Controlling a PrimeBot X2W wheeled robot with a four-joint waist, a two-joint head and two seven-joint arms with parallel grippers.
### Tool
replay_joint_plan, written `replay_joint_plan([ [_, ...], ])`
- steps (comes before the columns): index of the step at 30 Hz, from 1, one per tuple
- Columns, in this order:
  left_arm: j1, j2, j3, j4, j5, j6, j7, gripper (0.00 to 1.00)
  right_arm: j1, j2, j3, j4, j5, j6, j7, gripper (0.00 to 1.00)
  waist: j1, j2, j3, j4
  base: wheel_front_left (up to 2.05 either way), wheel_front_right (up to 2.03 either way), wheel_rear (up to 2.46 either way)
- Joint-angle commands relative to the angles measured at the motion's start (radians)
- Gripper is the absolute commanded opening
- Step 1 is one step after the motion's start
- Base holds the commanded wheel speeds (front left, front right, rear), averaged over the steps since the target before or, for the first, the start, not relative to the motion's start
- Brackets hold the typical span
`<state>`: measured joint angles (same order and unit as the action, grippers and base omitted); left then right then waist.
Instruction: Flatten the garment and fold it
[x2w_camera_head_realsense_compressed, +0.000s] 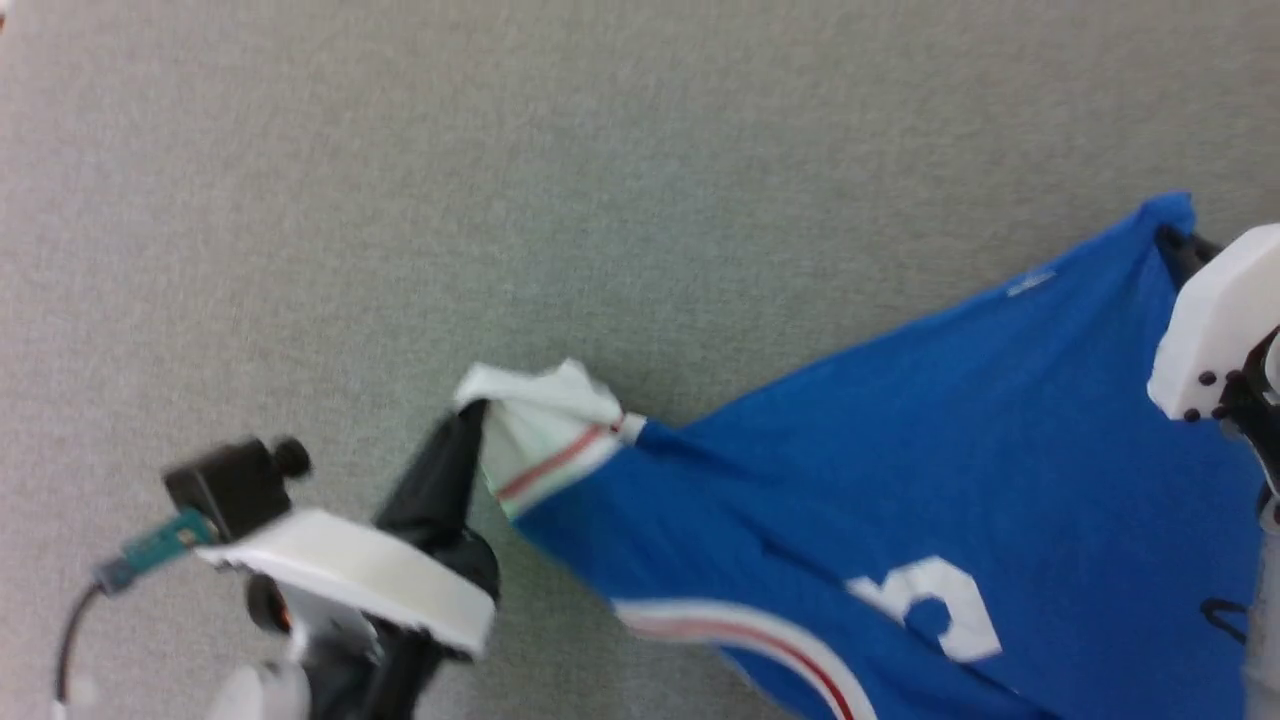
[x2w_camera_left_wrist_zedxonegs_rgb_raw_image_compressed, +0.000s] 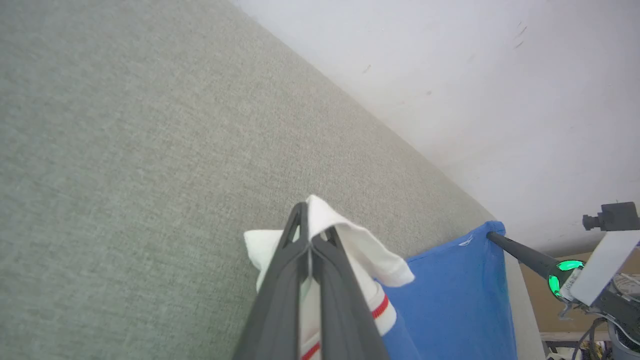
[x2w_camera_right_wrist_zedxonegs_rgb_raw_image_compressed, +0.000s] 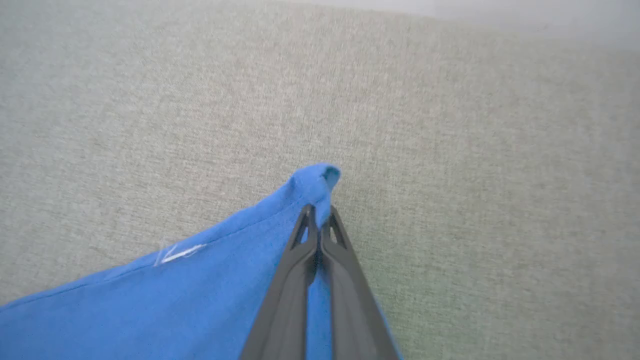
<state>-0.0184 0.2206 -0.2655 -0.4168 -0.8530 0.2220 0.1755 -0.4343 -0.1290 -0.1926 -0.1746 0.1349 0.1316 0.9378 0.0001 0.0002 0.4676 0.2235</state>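
Jaws first: those of the left gripper (x2w_camera_head_realsense_compressed: 478, 415) are closed on the white sleeve (x2w_camera_head_realsense_compressed: 540, 415) of the blue jersey T-shirt (x2w_camera_head_realsense_compressed: 950, 430). Those of the right gripper (x2w_camera_right_wrist_zedxonegs_rgb_raw_image_compressed: 320, 215) are pinched shut on a blue corner (x2w_camera_right_wrist_zedxonegs_rgb_raw_image_compressed: 314, 179) of the shirt's body (a small nub of cloth pokes past the tips). We see no gap at either pair.

Why held so, in our judgement: grips at two far-apart points let the arms pull the cloth taut between them, so it can be laid out flat on the grey counter (x2w_camera_head_realsense_compressed: 400, 150) before any fold. The edge running from sleeve to blue corner is drawn nearly straight in the head view, which fits that reading. Flattening looks under way, and folding is not yet begun.

Position: the shirt spans between the two grippers, with the sleeve at the left jaws, the blue corner at the right ones, and the body spreading toward the robot. A white numeral (x2w_camera_head_realsense_compressed: 940, 605) and the red-and-white striped trim (x2w_camera_head_realsense_compressed: 750, 635) face up. A small white tag (x2w_camera_right_wrist_zedxonegs_rgb_raw_image_compressed: 180, 254) sits on the taut edge near the right jaws. We cannot tell how much of the body rests on the counter.
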Motion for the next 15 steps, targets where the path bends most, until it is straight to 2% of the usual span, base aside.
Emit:
replay_joint_plan([
  [1,-0.054,0.015,0.022,0.005,0.016,0.007,-0.005,0.00,-0.009,0.007,0.003,-0.004,0.015,-0.001,-0.049,0.00,-0.0001,-0.0002,-0.092,-0.054,0.00,0.00,0.00],
  [7,-0.234,0.082,0.061,0.023,0.085,0.021,0.028,0.00,-0.059,0.032,0.003,-0.027,0.055,-0.001,-0.192,0.00,-0.0001,-0.0002,-0.223,-0.106,0.00,0.00,0.00],
  [12,-0.463,0.153,0.053,0.073,0.126,-0.012,0.111,0.00,-0.167,0.031,0.017,-0.023,0.065,-0.001,-0.268,0.00,-0.0001,-0.0002,-0.317,-0.146,0.00,0.00,0.00],
  [15,-0.624,0.177,0.041,0.159,0.129,-0.038,0.172,0.00,-0.262,0.016,0.050,0.020,0.058,-0.001,-0.289,0.00,-0.0001,-0.0002,-0.359,-0.171,0.00,0.00,0.00],
])
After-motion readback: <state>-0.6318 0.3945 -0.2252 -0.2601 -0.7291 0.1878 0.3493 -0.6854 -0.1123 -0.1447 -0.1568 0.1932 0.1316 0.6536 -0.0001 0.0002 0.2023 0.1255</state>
